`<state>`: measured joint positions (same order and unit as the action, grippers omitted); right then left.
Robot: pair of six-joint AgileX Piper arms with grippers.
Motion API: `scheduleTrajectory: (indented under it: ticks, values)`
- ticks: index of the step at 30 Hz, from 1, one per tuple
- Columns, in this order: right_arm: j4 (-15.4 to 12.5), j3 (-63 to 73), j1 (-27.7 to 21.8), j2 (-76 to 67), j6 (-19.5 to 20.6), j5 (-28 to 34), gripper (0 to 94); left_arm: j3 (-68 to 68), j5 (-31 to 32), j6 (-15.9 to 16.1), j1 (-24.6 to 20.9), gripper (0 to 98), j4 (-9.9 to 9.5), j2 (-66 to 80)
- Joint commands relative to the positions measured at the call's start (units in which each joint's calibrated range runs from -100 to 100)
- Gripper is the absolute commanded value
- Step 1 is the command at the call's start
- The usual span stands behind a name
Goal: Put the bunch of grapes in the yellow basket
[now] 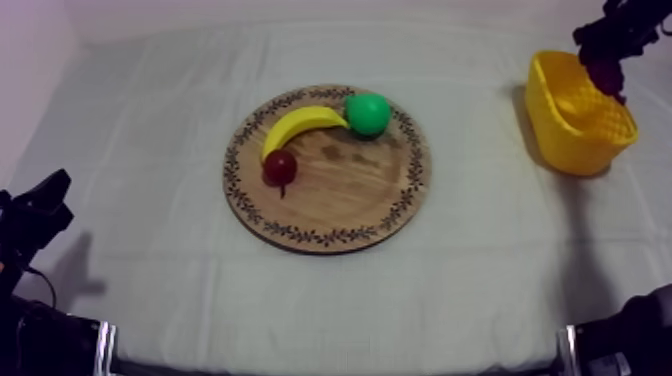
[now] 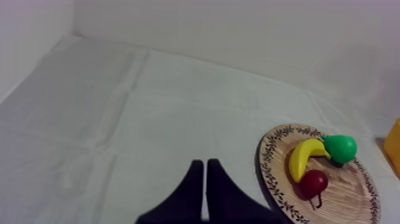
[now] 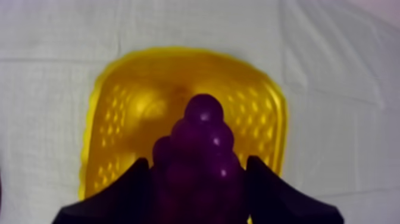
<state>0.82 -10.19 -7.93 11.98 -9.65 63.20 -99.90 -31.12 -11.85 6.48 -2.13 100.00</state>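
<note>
My right pincer (image 3: 198,162) is clenched round the bunch of grapes (image 3: 201,140). Its two black fingers (image 3: 134,190) stand apart, one pressed to each flank of the cluster, and the purple tip of the bunch juts out past them. Just beyond that tip lies the yellow basket (image 3: 116,113), its open mouth facing the pincer. The grapes hang over its inside. They seem clear of its floor, though the angle is poor for judging that. Seen from above, this pincer sits over the basket's far rim.

My left pincer (image 2: 205,179) grips nothing, its fingers lying together as a narrow wedge low over the cloth (image 2: 119,119). Ahead of it, off toward my right arm's side, is the round wooden board (image 2: 348,190). The small red fruit (image 2: 313,182) is nearest the pincer, the banana (image 2: 302,158) just behind it, and the pear (image 2: 340,148) farthest, touching the banana's end.
</note>
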Motion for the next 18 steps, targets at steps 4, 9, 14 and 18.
scheduleTrajectory:
  ticks: [4,9,14,18]
  values:
    - [-0.5,-1.9,-0.3,4.8,-1.1,-1.6,35.4,0.0,0.0,0.0,0.0,0.1,0.0,0.0]
    - [-0.8,-1.4,-0.8,8.4,-1.5,-2.0,60.7,0.0,0.0,0.0,0.0,0.1,0.0,0.0]
    - [-0.9,-0.9,-0.6,9.6,-1.8,-2.5,78.4,0.0,0.0,0.0,0.0,0.1,0.0,0.0]
    - [-0.8,-0.9,-0.1,8.4,-1.4,-2.7,81.8,0.0,0.0,0.0,0.0,0.1,0.0,0.0]
